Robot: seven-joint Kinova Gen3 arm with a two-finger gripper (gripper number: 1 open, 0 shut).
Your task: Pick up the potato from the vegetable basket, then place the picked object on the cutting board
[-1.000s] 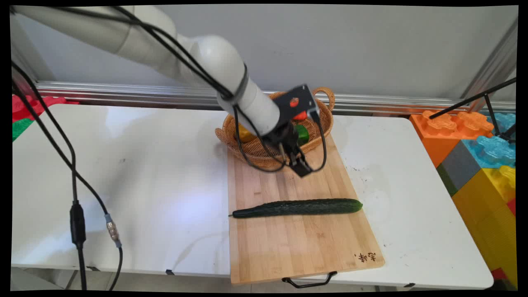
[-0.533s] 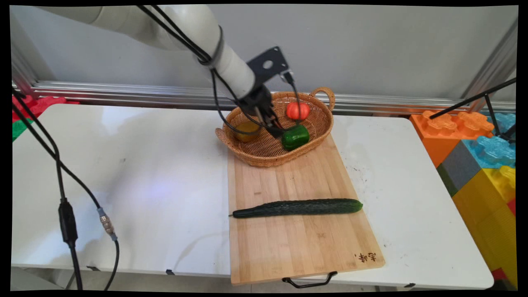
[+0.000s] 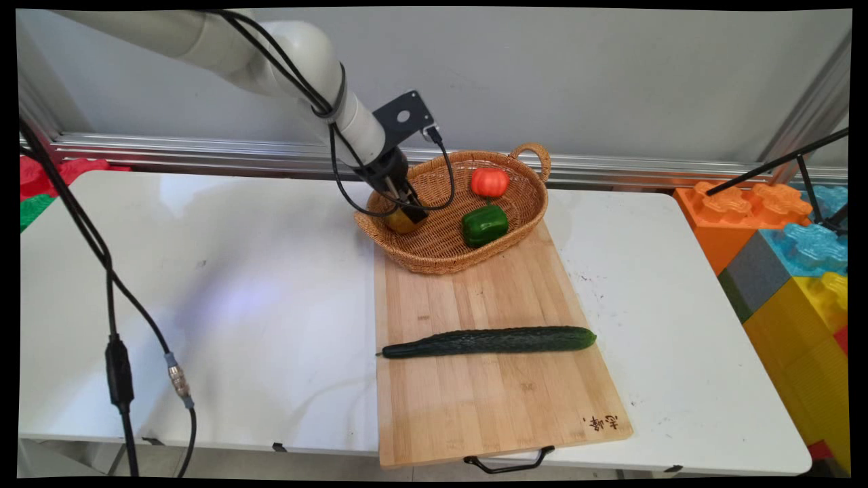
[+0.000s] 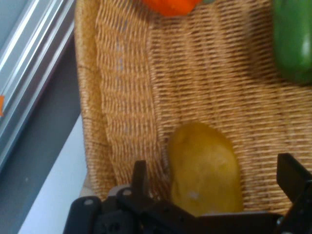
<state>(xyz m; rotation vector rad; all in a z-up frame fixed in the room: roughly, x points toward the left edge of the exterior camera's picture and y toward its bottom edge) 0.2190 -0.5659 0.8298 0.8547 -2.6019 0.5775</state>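
Note:
My gripper (image 3: 409, 211) is down inside the left end of a wicker basket (image 3: 522, 203), right over a yellow mango (image 3: 399, 223). In the hand view the mango (image 4: 204, 168) lies between my open fingers (image 4: 140, 178), which stand apart on either side of it; the gripper (image 4: 214, 175) is not closed on it. A green bell pepper (image 3: 485, 225) and a red tomato (image 3: 489, 181) lie in the same basket to the right. The pepper (image 4: 292, 39) and the tomato (image 4: 168, 6) show at the hand view's top edge.
The basket stands on the far end of a wooden cutting board (image 3: 488, 407). A long cucumber (image 3: 488, 341) lies across the board's middle. Large coloured toy blocks (image 3: 786, 257) stand at the table's right end. Black cables (image 3: 119, 366) hang at the left.
The arm swung from above the board's far end back and left into the basket. The gripper dropped over the mango, uncovering the pepper and tomato.

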